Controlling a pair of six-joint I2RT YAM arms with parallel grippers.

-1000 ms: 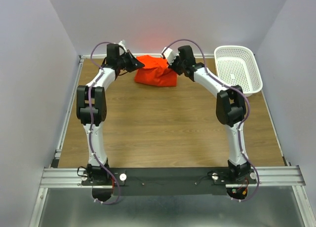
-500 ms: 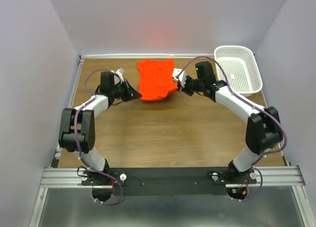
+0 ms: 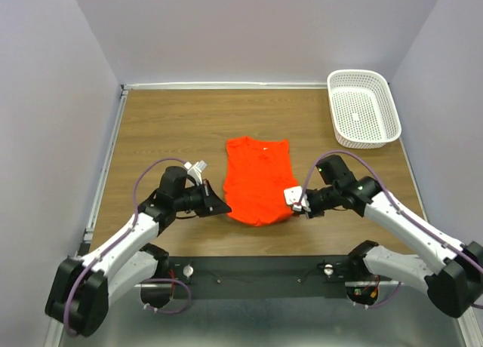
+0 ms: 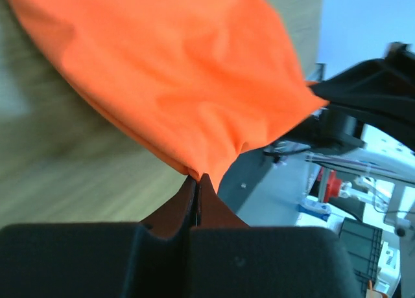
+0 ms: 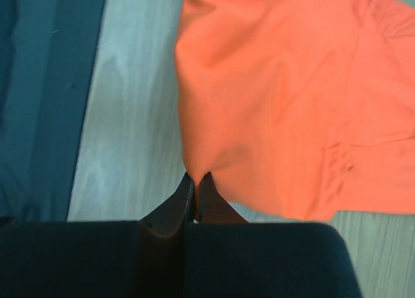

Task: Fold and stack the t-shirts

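Reaching low and inward over the brown wooden worktop, elbows out. Pinching the bright orange cotton t-shirt, spread at centre-front, by its near corners, left claw and right claw both clenched on fabric.

The top view is bright and sharp; soft light comes from above; shadows on the table are faint; the orange t-shirt almost glows; in the left wrist view the wood is blurry; in the right wrist view it looks pale and bluish.
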